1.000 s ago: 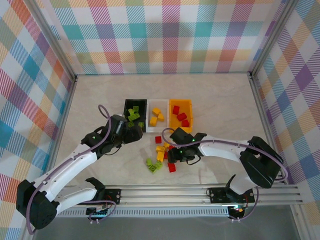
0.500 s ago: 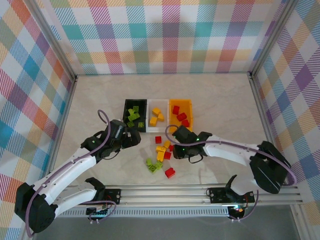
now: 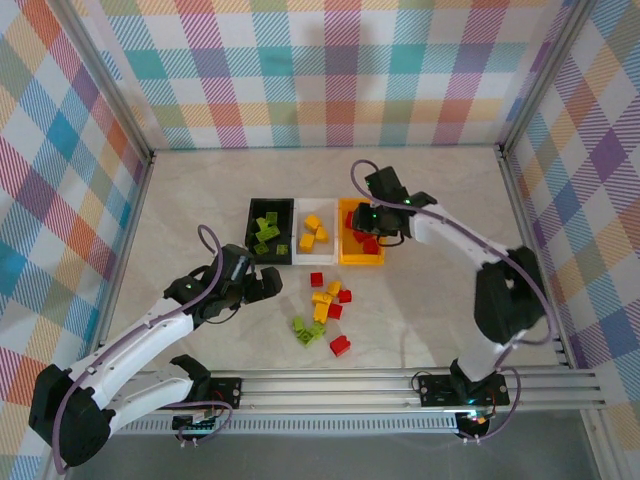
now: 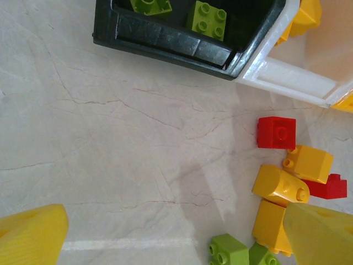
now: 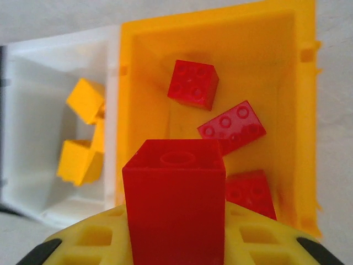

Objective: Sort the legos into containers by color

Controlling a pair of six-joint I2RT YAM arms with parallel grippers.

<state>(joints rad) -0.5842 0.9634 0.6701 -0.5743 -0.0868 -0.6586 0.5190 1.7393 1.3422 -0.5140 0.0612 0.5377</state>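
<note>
Marbled desk scene: red brick, a sec ago down by the loose pile, now hangs clenched in right hand over orange-yellow bin w/ 3 reds inside, prob. ready to drop; left hand spread, empty, nr pile.

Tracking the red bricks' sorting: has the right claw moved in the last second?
Yes. The right claw moved from the loose pile, up the top view, to over the orange-yellow bin, gripping a red brick.
</note>
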